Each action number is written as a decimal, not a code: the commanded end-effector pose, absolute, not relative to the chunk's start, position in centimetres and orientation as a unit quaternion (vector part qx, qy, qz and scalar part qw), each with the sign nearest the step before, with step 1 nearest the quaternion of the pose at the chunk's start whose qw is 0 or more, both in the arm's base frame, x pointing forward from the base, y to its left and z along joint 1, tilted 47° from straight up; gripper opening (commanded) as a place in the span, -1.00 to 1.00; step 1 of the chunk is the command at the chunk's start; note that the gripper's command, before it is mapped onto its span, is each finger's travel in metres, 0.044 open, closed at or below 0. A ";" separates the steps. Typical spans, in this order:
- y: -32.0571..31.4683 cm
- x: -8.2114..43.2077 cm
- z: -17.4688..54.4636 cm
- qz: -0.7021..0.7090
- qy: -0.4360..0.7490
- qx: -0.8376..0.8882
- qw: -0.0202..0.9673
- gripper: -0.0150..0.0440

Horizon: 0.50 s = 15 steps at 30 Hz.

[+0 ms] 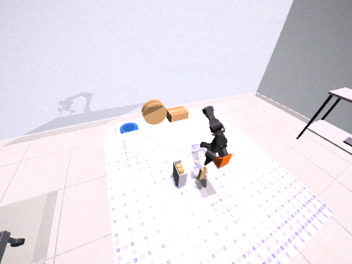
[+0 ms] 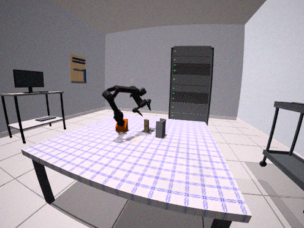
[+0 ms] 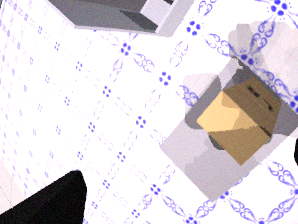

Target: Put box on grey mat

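Note:
A tan box (image 1: 201, 173) (image 2: 146, 125) (image 3: 232, 120) stands upright on the grey mat (image 1: 208, 191) (image 3: 187, 155). In the wrist view small dark marks show on one of its side faces; I cannot read a code. The grey bin (image 1: 182, 180) (image 2: 159, 130) (image 3: 105, 21) stands beside the mat, with tan boxes (image 1: 179, 168) upright inside; the wrist view shows only a corner of the bin, without them. My gripper (image 1: 204, 154) (image 2: 146, 113) (image 3: 194, 167) is open and empty, above and to the arm's side of the standing box, apart from it.
The arm's orange base (image 1: 224, 160) (image 2: 122, 125) stands on the checked table near the mat. At the far end in the top view are a blue bowl (image 1: 128, 128), a round wooden thing (image 1: 154, 112) and a wooden block (image 1: 177, 113).

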<state>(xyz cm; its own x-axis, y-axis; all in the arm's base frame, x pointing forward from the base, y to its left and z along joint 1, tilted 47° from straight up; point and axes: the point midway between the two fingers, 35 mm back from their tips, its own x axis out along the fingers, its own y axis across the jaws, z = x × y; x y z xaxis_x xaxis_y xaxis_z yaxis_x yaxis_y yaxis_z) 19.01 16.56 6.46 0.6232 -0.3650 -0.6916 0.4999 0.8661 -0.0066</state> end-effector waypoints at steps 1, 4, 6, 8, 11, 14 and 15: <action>16.3 18.9 6.5 -0.208 0.375 0.066 0.901 1.00; 16.3 18.9 6.5 -0.186 0.381 0.048 0.904 1.00; 16.2 18.9 6.5 -0.171 0.385 0.035 0.906 1.00; 16.2 18.9 6.6 -0.156 0.388 0.022 0.908 1.00; 16.1 18.9 6.6 -0.134 0.391 0.003 0.910 1.00; 16.1 18.9 6.6 -0.123 0.393 -0.006 0.911 1.00; 16.1 18.9 6.6 -0.123 0.393 -0.006 0.911 1.00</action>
